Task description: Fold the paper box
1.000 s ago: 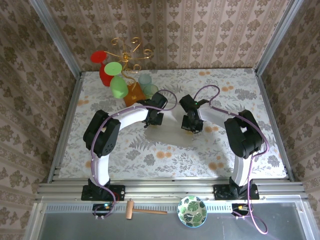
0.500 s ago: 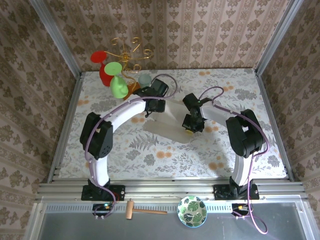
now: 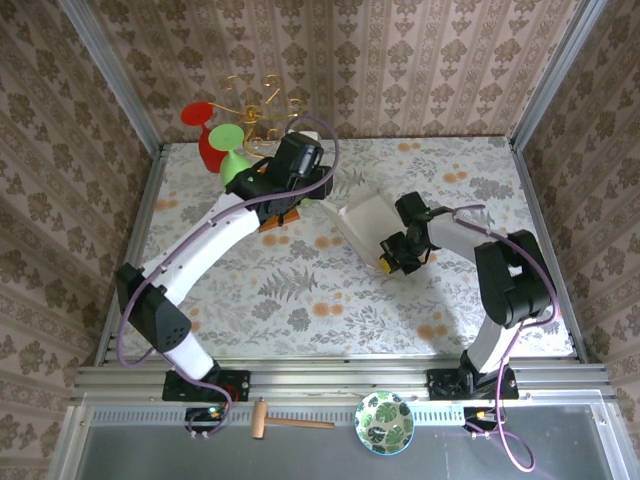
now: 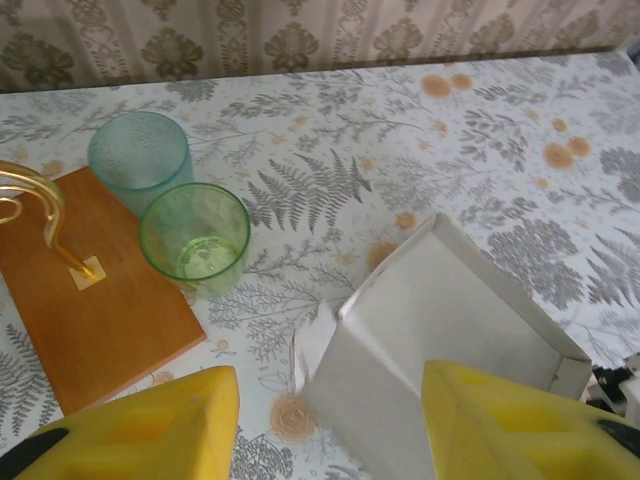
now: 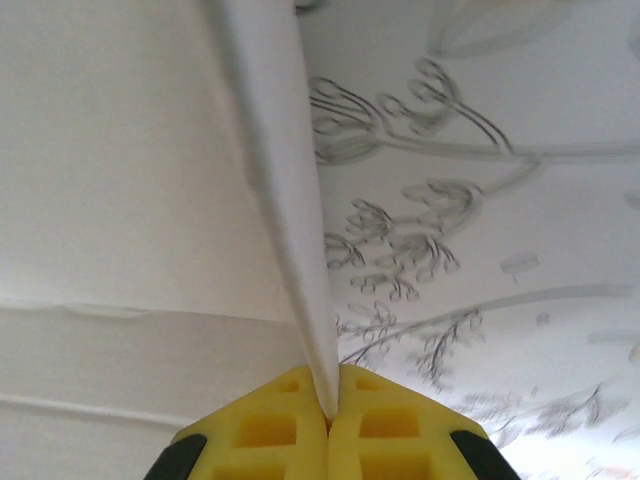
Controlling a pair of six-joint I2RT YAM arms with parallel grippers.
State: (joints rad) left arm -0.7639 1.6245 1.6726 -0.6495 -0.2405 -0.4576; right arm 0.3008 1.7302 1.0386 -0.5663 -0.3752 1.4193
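Right wrist: mid-fold, pinching box [image 5: 120,180] edge with right pincer [image 5: 328,408].
Next, probably keeping the spread, empty left pincer [image 4: 330,425] up near the cups.

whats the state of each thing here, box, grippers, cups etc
paper box: partly folded, walls raised, one edge pinched
right gripper: shut on the paper box edge
left gripper: open, holding nothing
green cup: upright, empty
teal cup: upright, looks empty
leaf-pattern bowl: upright, empty
wooden mallet: lying on its side
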